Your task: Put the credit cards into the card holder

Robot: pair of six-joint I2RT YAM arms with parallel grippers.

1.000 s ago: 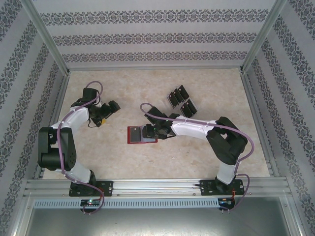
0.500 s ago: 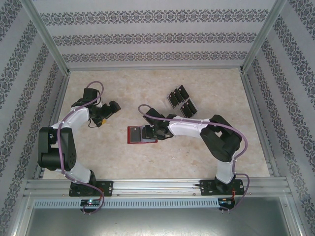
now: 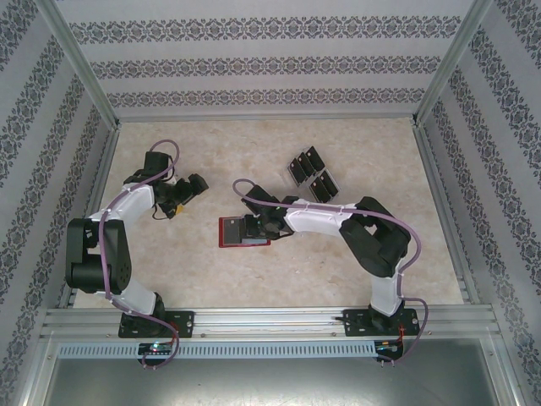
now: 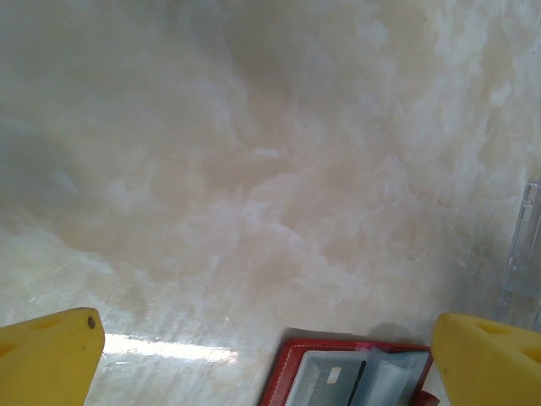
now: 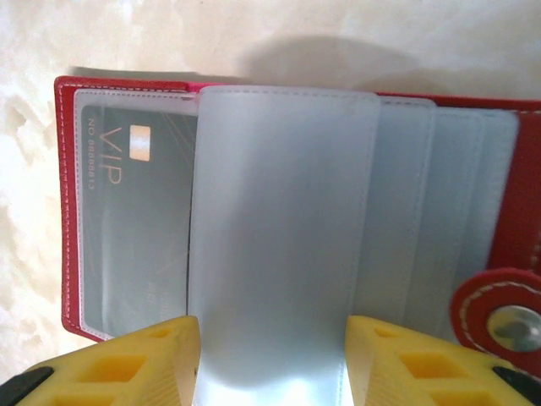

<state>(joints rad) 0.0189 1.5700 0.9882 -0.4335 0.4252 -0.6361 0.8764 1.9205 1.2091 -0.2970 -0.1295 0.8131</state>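
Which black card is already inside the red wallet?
The credit card marked VIP: it sits inside the open red card holder, under clear plastic. The other credit cards lie outside it, grouped farther back.

From above, the right part of the card holder (image 3: 229, 231) is covered by the right hand (image 3: 255, 227), and the credit cards (image 3: 311, 173) are too tiny for any markings to be read. In the left wrist view the card holder is chopped by the bottom edge, the clear rack (image 4: 526, 254) by the right one. Up close, the VIP card (image 5: 135, 220) is half buried under a frosted sleeve (image 5: 279, 237); whether that sleeve is pinched can't be told.
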